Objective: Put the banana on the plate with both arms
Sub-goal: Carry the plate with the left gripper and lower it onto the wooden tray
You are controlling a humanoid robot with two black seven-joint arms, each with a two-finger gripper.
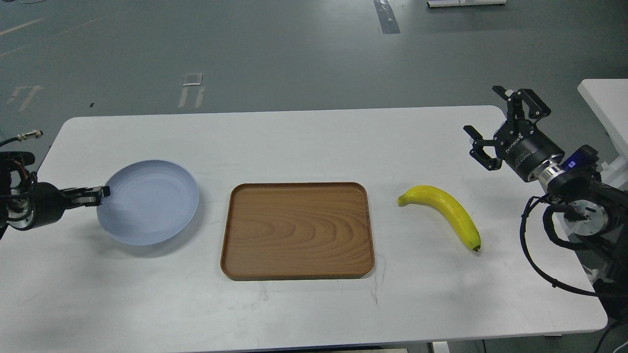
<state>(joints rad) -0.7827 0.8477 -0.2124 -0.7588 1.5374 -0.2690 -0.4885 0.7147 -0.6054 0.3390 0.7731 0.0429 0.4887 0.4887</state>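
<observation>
The pale blue-grey plate (149,201) is at the table's left, lifted and tilted, with a shadow under it. My left gripper (100,192) is shut on the plate's left rim. The yellow banana (444,211) lies on the table at the right, stem towards the tray, dark tip towards the front. My right gripper (483,115) is open and empty, held above the table behind and to the right of the banana.
A rectangular brown wooden tray (297,230) lies in the middle of the white table (304,142), between plate and banana. A white object (606,103) stands beyond the table's right edge.
</observation>
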